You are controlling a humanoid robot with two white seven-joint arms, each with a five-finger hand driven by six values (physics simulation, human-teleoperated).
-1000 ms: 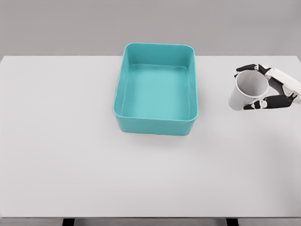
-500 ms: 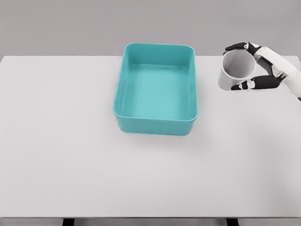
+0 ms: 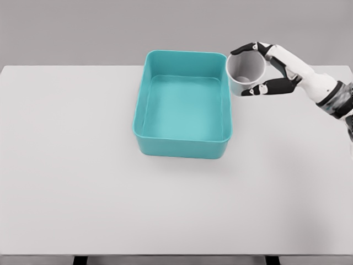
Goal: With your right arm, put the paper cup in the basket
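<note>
Fingers (image 3: 259, 89) of the right hand (image 3: 274, 70) clamp the paper cup (image 3: 245, 74) aloft at upper right, beside the teal basket (image 3: 182, 147) rim. Transport step; next, carry it leftward over the basin and release.

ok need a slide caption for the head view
Right hand carries the paper cup beside the teal basket's right rim.

white arm, black-tipped fingers

the right robot hand (image 3: 263, 69) has a white shell over the back of the palm and slim fingers (image 3: 266, 88) that are black along most of their length, with small pale segments at the joints. behind it the forearm (image 3: 314, 83) is smooth, glossy white and rounded. a dark grey ribbed band (image 3: 343, 102) rings the arm near the picture's right edge.
</note>
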